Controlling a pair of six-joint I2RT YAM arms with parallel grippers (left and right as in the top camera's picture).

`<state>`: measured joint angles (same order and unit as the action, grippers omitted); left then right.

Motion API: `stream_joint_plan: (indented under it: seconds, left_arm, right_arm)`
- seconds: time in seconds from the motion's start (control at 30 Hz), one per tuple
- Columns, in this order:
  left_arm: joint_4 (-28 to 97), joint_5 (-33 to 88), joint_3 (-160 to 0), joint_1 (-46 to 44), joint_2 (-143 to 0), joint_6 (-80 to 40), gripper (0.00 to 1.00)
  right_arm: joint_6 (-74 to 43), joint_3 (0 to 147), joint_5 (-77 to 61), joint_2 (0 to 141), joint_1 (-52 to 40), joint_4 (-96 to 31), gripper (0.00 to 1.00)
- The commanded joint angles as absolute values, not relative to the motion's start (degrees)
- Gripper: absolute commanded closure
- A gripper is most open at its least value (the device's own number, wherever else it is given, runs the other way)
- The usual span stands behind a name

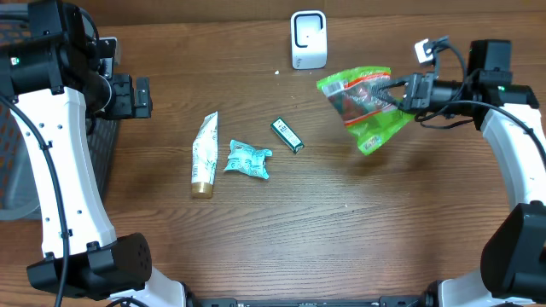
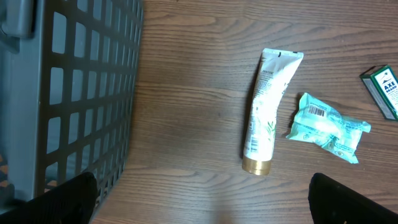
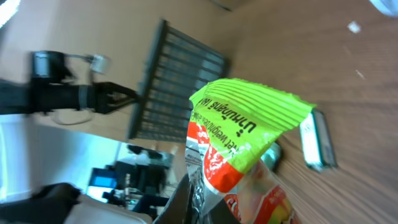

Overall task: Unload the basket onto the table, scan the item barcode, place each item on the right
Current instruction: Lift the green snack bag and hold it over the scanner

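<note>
My right gripper (image 1: 397, 92) is shut on a green and red snack bag (image 1: 365, 104), holding it in the air just right of and below the white scanner (image 1: 308, 39) at the table's back edge. The middle of the right wrist view is filled by the bag (image 3: 242, 130), pinched between the dark fingers at the bottom of the frame (image 3: 205, 208). At the far left my left gripper (image 1: 141, 96) stands open beside the basket. In its own view the fingertips (image 2: 69, 198) are far apart over bare wood, with nothing between them.
A white tube with a gold cap (image 1: 204, 155), a teal packet (image 1: 247, 159) and a small green box (image 1: 287, 135) lie mid-table. A grey mesh basket (image 1: 17, 170) stands at the left edge. The left wrist view shows the tube (image 2: 268, 109), packet (image 2: 326, 127) and basket (image 2: 68, 93).
</note>
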<state>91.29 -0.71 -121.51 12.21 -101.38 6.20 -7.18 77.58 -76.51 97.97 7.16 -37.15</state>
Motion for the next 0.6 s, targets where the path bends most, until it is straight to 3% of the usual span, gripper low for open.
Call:
stream_joint_plan:
  seconds: [0.0,0.57]
  left_arm:
    - [91.2,-0.9,-121.9,12.4,-100.5,6.9,0.00]
    - [91.2,-0.9,-121.9,12.4,-100.5,6.9,0.00]
  right_arm:
    - [-16.0,78.9,-87.0,96.4,8.0,-30.9,0.96]
    - [-64.1,78.9,-88.6,93.4,6.0,27.1,0.96]
